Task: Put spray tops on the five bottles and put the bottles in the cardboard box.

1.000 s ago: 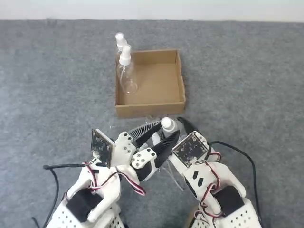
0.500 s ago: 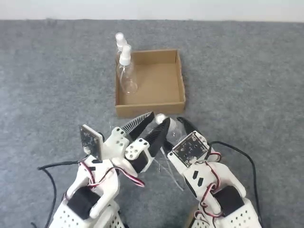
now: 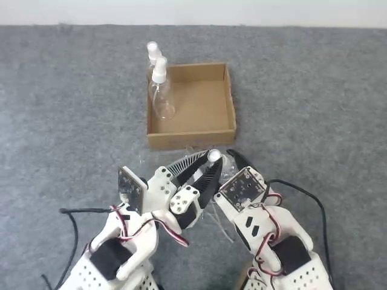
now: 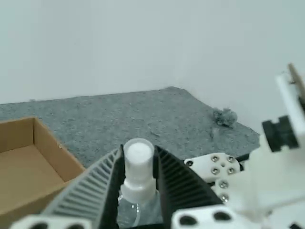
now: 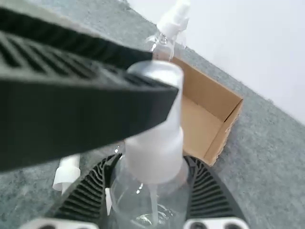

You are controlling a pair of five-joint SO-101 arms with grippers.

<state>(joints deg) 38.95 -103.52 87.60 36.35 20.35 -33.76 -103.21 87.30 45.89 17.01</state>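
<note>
Left wrist view: left gripper (image 4: 138,153) clamped on white plastic spray top (image 4: 138,167); right gripper (image 5: 151,166) gripped clear plastic bottle (image 5: 143,206). Seating probably needed top square on neck, gentle twisting.

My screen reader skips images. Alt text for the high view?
Left gripper pinches the spray top of a clear bottle held by the right gripper, just before the box. Two topped bottles sit at its far-left corner.

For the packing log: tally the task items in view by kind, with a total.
Cardboard box: 1
Spray bottles with tops on: 3, two at its left side, one held in front
Loose spray top: 1
Total: 5
</note>
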